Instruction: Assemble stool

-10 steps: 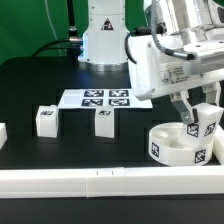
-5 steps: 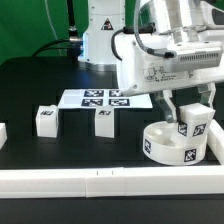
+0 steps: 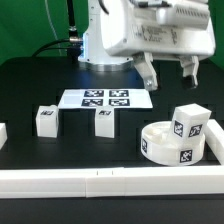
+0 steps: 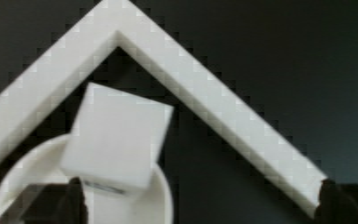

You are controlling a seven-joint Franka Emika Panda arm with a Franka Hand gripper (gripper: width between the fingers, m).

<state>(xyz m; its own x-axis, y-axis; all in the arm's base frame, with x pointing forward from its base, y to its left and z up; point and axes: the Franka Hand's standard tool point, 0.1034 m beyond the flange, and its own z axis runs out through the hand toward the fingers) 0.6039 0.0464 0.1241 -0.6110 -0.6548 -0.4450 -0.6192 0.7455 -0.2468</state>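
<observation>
Evidently we were at the leg-fitting step of the stool. Going from the exterior view's left, a white part (image 3: 2, 133) cut off by the frame edge lay on the black table (image 3: 30, 80); we could not tell what it was. Next stood one loose leg (image 3: 45, 121), then a second loose leg (image 3: 105, 121) just in front of the marker board (image 3: 105, 98), both well apart from the seat. Further right the gripper (image 3: 172, 84) hung above the seat (image 3: 170, 148), its fingers (image 3: 147, 70) spread wide and pinching nothing, clear of the parts below. The seat lay at the exterior view's right, near the front border rail (image 3: 100, 180), and a third leg (image 3: 190, 124) stood on it, leaning a little. The wrist view showed that leg (image 4: 119, 140) rising from the seat (image 4: 19, 165) between the two dark fingertips (image 4: 51, 200), touching neither.

We judged one leg placed and two to go. Whether the third leg was fully home in the seat we could not tell; the lean suggested it might not be. The next move, as we read it, called either for a grip on that leg to turn it down, or for a travel leftward in the exterior view and a square pinch across the nearer loose leg's flat sides.
</observation>
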